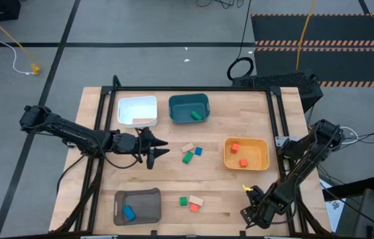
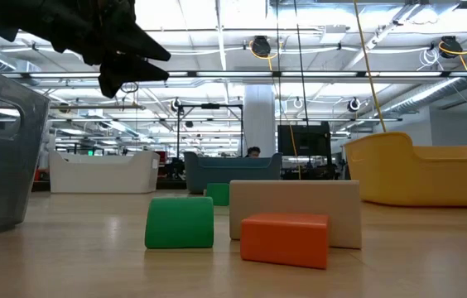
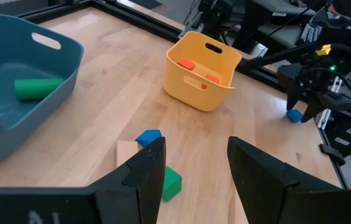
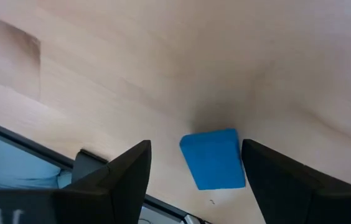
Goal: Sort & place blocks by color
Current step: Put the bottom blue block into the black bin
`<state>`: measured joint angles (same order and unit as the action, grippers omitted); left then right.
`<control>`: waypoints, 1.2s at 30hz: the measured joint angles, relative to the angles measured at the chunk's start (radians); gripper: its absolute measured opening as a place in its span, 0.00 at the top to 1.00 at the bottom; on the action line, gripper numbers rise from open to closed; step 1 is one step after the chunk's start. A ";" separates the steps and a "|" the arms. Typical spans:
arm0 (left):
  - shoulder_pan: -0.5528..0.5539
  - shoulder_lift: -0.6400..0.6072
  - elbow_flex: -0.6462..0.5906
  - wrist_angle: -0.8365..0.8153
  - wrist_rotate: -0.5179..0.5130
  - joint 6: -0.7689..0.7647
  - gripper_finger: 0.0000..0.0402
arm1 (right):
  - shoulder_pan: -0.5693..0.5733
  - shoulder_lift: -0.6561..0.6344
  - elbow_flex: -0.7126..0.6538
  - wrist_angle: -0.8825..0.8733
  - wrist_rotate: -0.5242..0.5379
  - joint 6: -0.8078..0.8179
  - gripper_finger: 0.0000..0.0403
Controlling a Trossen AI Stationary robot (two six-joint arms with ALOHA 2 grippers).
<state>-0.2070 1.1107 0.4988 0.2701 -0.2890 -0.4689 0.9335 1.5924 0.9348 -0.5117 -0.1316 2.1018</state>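
wooden worktop [image 1: 107, 116] partly sorted: yellow bin [image 1: 261, 162] with two red blocks [image 1: 235, 147], teal bin [image 1: 188, 106] with one green. six loose mid-worktop. right gripper [image 4: 197, 171] spread around blue block [image 4: 214, 158] at near right corner; left gripper [image 3: 194, 165] spread, empty.

Wooden table [image 1: 253, 192]: four bins [image 1: 246, 153], loose blocks [image 1: 191, 153] mid and front.

We see a white bin [image 1: 137, 111] and a teal bin [image 1: 189, 108] side by side at the far edge of the wooden table [image 1: 213, 166]. A yellow bin [image 1: 246, 153] sits toward the right, and a grey bin [image 1: 137, 205] near the front left corner.
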 joint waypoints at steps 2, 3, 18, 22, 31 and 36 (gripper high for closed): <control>0.000 0.000 0.000 -0.002 0.000 0.002 0.56 | 0.001 0.015 0.000 0.025 -0.003 -0.001 0.40; 0.000 0.000 0.000 -0.002 0.000 0.003 0.56 | 0.001 0.021 0.000 0.032 -0.002 -0.001 0.40; 0.000 0.000 0.000 -0.005 0.000 -0.003 0.56 | 0.006 0.056 0.000 0.026 -0.031 -0.029 0.69; 0.000 0.000 0.000 -0.004 0.000 -0.005 0.56 | 0.006 0.056 0.000 0.026 -0.030 -0.028 0.71; 0.000 0.000 0.000 0.057 0.000 0.016 0.56 | -0.004 -0.001 -0.001 0.041 0.045 -0.050 0.71; -0.002 0.000 0.000 0.099 0.037 0.038 0.56 | -0.024 -0.089 -0.001 0.039 0.301 -0.122 0.71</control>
<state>-0.2085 1.1103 0.4988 0.3691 -0.2518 -0.4309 0.9096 1.5034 0.9340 -0.4729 0.1693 1.9800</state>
